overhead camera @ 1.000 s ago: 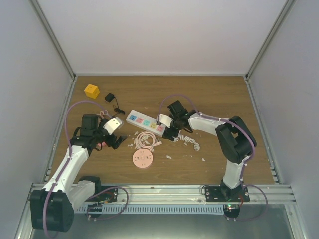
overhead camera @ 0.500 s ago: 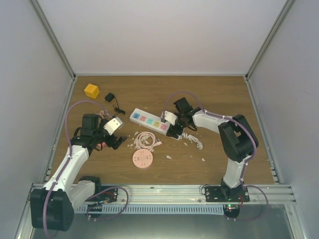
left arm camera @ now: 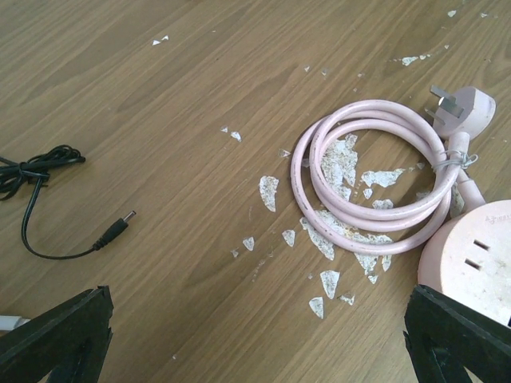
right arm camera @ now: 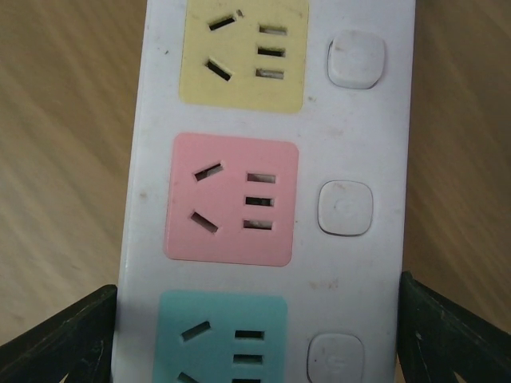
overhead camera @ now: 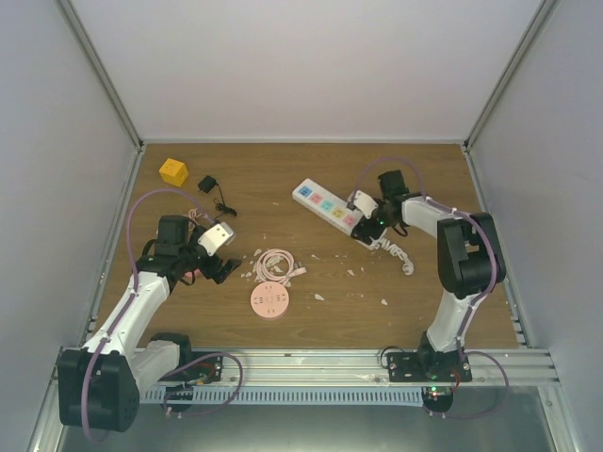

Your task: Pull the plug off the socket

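Three coloured outlets fill the right wrist view: yellow, pink and teal. Each is set in the white power strip (overhead camera: 325, 203) with a square white button beside it and its slots showing dark. The right gripper (right arm camera: 255, 319) has the strip between its fingers, one black finger against each long edge, clamped across its width. From above, the strip lies slantwise on the right half of the table, toward the back. Its near end is at the gripper, and its curly white cord (overhead camera: 399, 252) trails toward the front beside the right arm.

The pink plug (left arm camera: 467, 105) lies loose on the wood, in front of the strip's far left end, with its metal pins in plain sight. A tie binds it to a pink cable coil (left arm camera: 375, 179), which touches a round pink socket disc (left arm camera: 471, 267). The left gripper (left arm camera: 255, 319) hangs above the wood near the coil, fingers spread wide with nothing between them.

The table (overhead camera: 273, 165) is brown wood grain, scattered with white flecks (left arm camera: 267, 191) that are thickest around the coil. A black adapter (overhead camera: 207, 184) with a thin black lead lies toward the back left, its barrel tip (left arm camera: 112, 232) resting on the wood. A yellow cube (overhead camera: 172, 171) sits just beyond it, near the corner. Plain white walls (overhead camera: 301, 66) close in on three sides, and a metal rail (overhead camera: 301, 363) runs along the near edge where the arms are bolted.
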